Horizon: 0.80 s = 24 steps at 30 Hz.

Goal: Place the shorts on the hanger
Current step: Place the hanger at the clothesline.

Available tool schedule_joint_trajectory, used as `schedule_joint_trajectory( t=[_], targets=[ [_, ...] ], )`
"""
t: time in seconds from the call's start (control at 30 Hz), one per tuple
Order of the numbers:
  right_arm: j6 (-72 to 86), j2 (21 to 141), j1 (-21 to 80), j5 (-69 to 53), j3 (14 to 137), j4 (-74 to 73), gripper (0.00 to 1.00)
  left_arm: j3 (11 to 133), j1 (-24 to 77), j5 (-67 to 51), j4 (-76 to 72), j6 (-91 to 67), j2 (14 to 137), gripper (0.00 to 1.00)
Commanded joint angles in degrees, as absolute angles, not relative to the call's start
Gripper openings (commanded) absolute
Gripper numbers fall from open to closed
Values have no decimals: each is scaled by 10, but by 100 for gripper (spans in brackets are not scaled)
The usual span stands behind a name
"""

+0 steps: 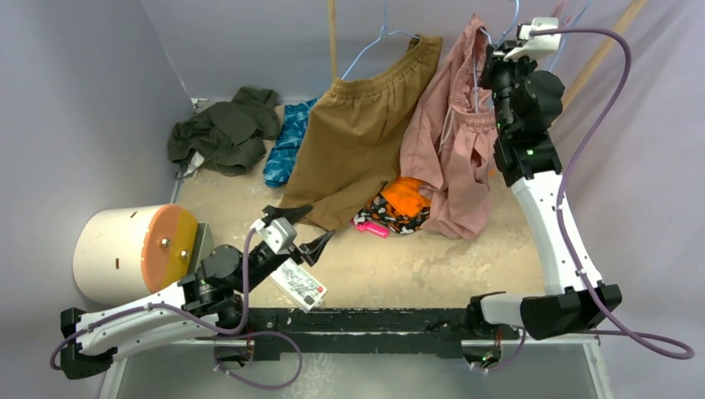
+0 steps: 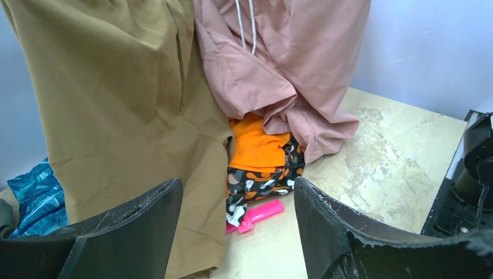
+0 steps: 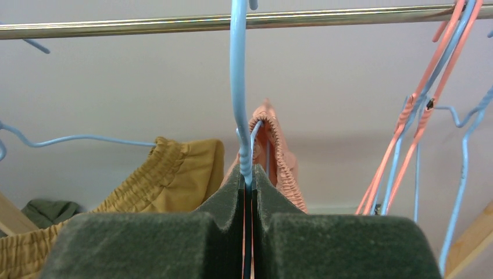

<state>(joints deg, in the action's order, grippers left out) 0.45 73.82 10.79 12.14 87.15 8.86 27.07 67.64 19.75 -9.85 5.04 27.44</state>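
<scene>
Right pincer is clamped on thin light-blue wire hanger; dusty-pink fabric shorts behind it are mostly hidden. Left pincer is held wide.

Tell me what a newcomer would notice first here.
The pink shorts hang at the back right on a blue hanger, its neck pinched in the shut right gripper under the rail. Larger tan shorts hang just left of them; the left gripper sits open at the front.

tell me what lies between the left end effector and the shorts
Orange garment, patterned cloth and a pink plastic piece lie before the shorts, in the left wrist view.
</scene>
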Motion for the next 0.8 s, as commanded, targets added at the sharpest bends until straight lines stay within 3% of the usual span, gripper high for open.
schedule_joint_trajectory(
  t=[0.0,0.77],
  targets=[
    [16,747,95,86,895,178,0,273,679,211,-123,43,273,69],
    [15,809,89,80,962,185,0,272,679,215,-122,43,298,69]
  ],
)
